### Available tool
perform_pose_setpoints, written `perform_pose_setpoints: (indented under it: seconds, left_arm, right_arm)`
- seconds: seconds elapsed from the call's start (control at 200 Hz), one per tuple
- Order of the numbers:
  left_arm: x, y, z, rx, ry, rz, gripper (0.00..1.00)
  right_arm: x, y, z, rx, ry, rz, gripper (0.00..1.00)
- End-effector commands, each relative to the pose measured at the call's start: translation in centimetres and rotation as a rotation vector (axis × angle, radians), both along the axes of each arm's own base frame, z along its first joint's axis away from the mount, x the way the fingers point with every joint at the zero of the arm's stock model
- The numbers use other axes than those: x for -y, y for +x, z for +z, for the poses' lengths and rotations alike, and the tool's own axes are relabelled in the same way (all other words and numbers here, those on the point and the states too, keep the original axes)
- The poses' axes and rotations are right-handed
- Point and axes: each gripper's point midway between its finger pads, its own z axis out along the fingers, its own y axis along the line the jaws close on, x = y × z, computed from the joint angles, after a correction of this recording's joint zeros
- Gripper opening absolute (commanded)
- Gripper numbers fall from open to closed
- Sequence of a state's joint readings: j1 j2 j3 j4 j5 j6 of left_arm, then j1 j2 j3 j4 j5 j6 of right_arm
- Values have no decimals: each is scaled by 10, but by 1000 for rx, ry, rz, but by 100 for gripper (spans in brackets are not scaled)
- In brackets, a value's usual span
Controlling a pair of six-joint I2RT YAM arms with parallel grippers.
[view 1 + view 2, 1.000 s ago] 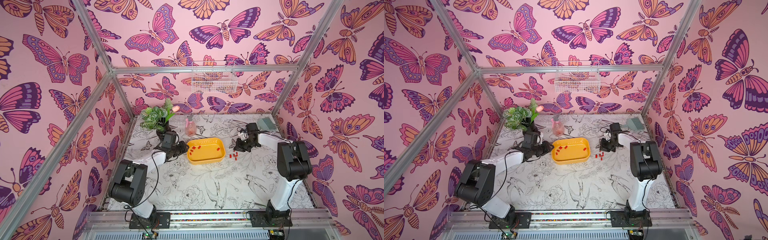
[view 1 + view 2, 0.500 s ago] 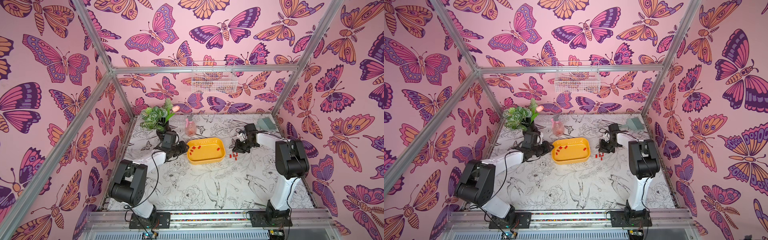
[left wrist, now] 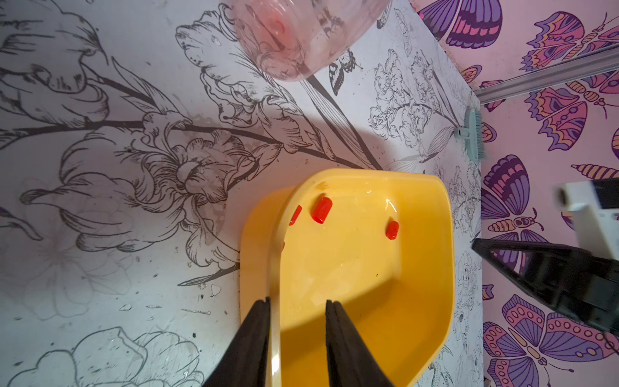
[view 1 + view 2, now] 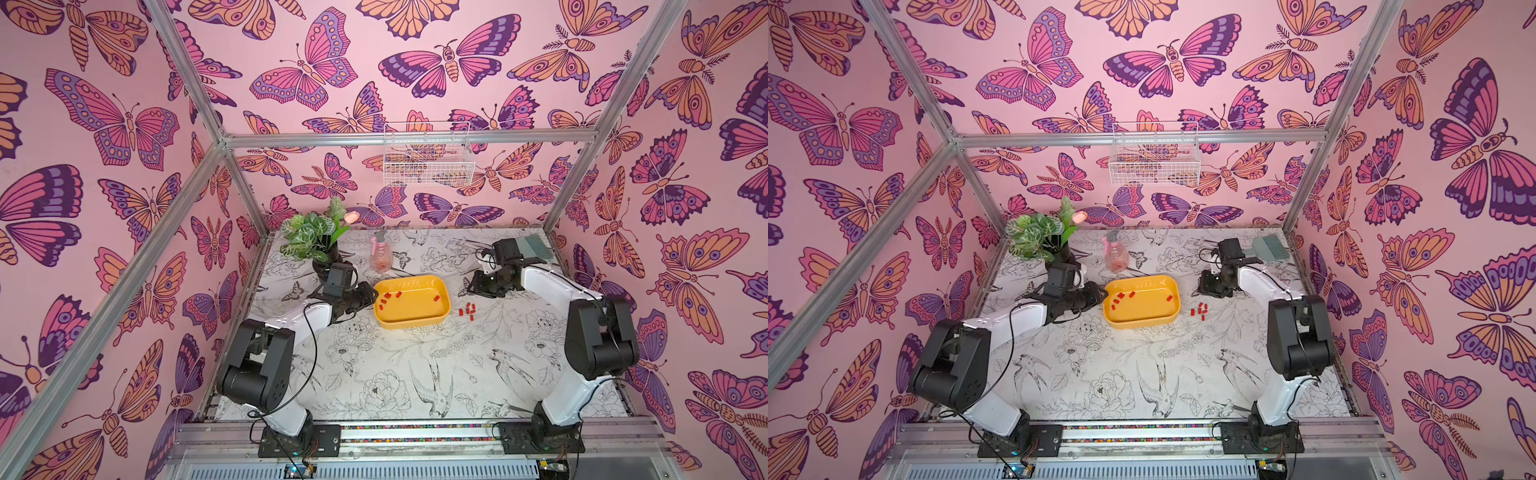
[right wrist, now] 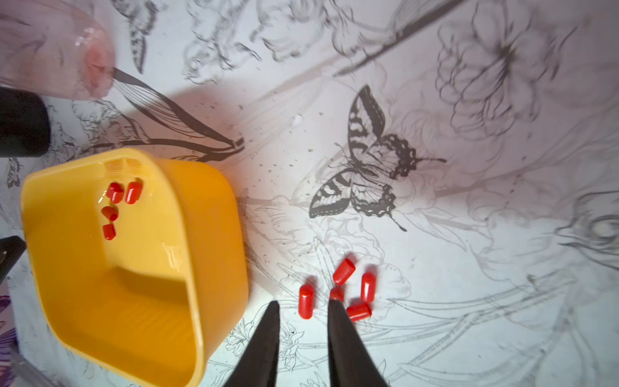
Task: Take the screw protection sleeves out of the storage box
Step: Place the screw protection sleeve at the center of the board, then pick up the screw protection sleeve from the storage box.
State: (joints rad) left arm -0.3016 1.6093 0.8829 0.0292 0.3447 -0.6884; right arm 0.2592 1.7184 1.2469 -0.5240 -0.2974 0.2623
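Observation:
The yellow storage box sits mid-table in both top views. Several red screw protection sleeves lie inside it, most near its left end. Several more sleeves lie loose on the table to its right. My right gripper is open just above that loose group and holds nothing. One sleeve lies just past its tips. My left gripper is open and straddles the box's left rim, one finger outside and one inside.
A potted plant and a pink spray bottle stand behind the box. A teal brush lies at the back right corner. A white wire basket hangs on the back wall. Metal frame posts edge the table.
My right gripper went from shut to open over the loose sleeves on the table and shifted slightly. The left arm and the box have not moved.

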Motion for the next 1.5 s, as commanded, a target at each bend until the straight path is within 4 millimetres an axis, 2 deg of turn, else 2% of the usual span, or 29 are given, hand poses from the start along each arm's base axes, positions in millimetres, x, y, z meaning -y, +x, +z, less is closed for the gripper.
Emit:
perform_pose_setpoints:
  seconds: [0.0, 0.065, 0.095, 0.11, 0.195, 0.26, 0.386, 0.416, 0.526, 0.701, 0.876, 1.307, 1.492]
  left_arm:
    - [2, 5, 2, 9, -6, -15, 33]
    - [2, 4, 1, 6, -8, -15, 33]
    - [2, 5, 2, 7, -8, -16, 33]
    - [2, 5, 3, 9, -9, -16, 33]
    - [3, 5, 2, 8, -14, -20, 33]
    - [5, 5, 1, 6, -17, -24, 33]
    - [5, 5, 2, 8, -22, -26, 33]
    - [5, 5, 3, 10, -25, -29, 33]
    - [5, 6, 2, 11, -34, -30, 33]
    - [5, 6, 4, 19, -46, -29, 33]
    - [6, 7, 5, 20, -50, -32, 33]
    - [4, 5, 5, 21, -48, -25, 33]
    - [4, 4, 4, 16, -49, -24, 33]
  right_arm:
    - [-5, -9, 29, 112, -120, 44, 31]
    - [-14, -14, 46, 168, -136, 62, 32]
    - [-21, -16, 47, 178, -140, 76, 32]
    - [-23, -18, 60, 212, -128, 77, 32]
    - [-43, -24, 77, 270, -106, 94, 34]
    - [-57, -27, 82, 303, -104, 98, 35]
    - [-99, -34, 83, 335, -120, 142, 36]
    - [-109, -34, 70, 310, -136, 155, 36]
    - [-140, -30, 54, 272, -115, 163, 37]
    - [-168, -16, 31, 246, -90, 122, 37]
    - [-184, -3, 11, 232, -64, 71, 36]
    - [-216, 10, -34, 167, -82, 88, 37]
    - [-224, 12, -43, 158, -95, 85, 37]
